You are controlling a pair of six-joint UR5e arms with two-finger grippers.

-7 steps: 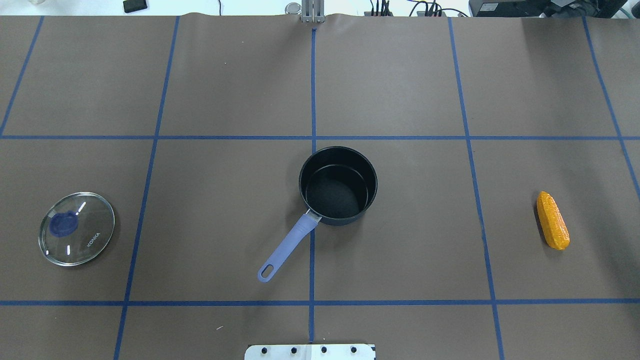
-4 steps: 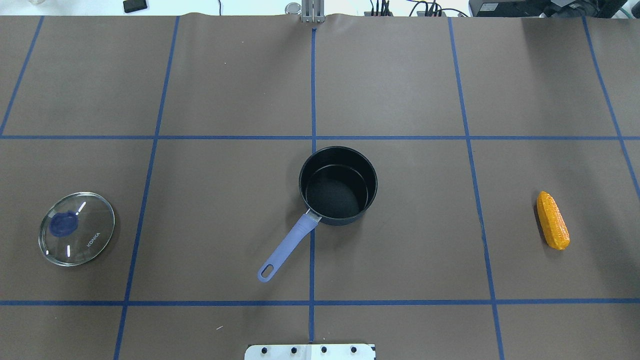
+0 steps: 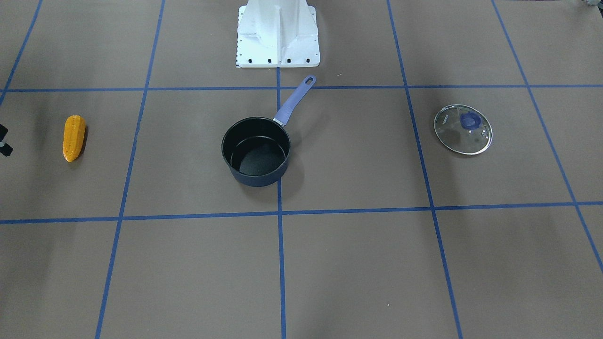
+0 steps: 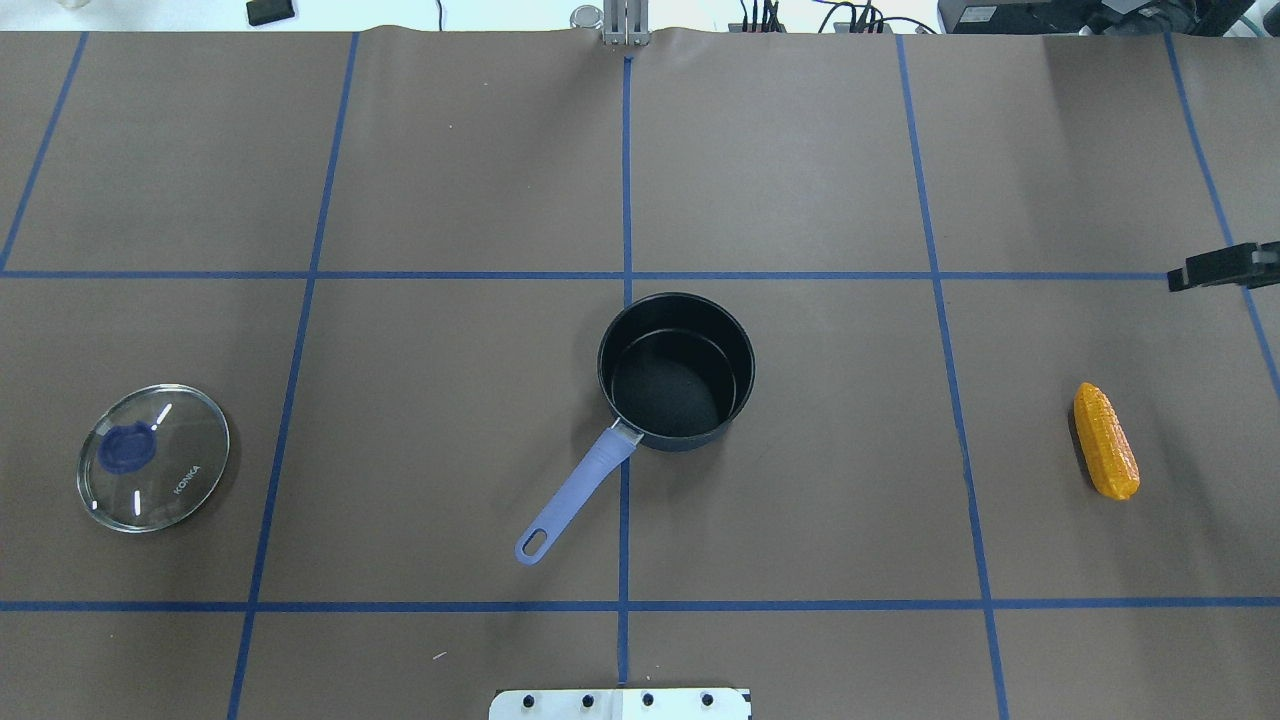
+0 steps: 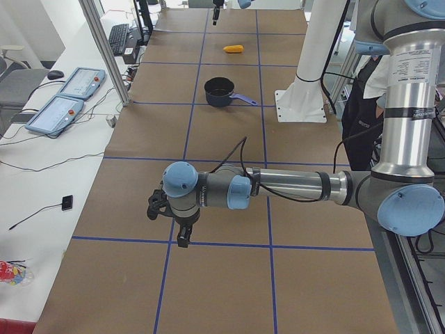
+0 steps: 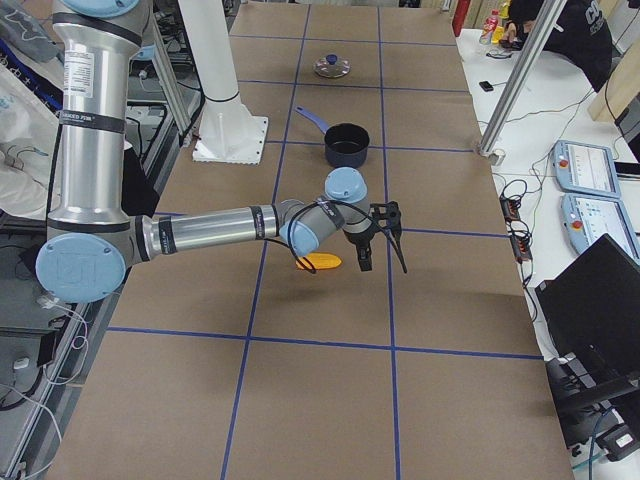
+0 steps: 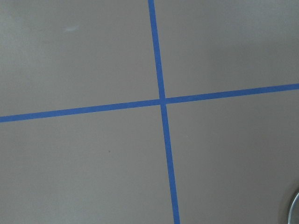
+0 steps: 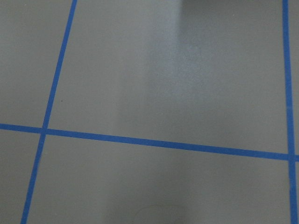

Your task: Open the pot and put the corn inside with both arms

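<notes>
The right pincer [image 6: 383, 262] hangs over the desk [image 4: 800, 150] at the end of the right arm [image 6: 210, 232], which stretches out low and almost level. In the right side view its two fingers stand spread apart with nothing between them. The overhead view catches only a black tip of it at the right edge. The corn [image 4: 1105, 442] lies flat on the desk near this pincer, on the side towards the robot's base and slightly inward towards the desk's middle. It is not touched. From the right side it shows partly behind the wrist. The pot [image 4: 676, 370] stands uncovered and empty, well apart from the right pincer, at the middle of the desk, with its handle pointing towards the robot. The lid [image 4: 153, 457] lies flat on the desk, further from the right pincer than the pot. The left pincer [image 5: 170, 223] shows only in the left side view, at the end of the level left arm [image 5: 292, 184] above the desk. I cannot tell whether its fingers are apart or together. Its wrist camera looks down on a crossing of blue tape lines [image 7: 162, 100].
</notes>
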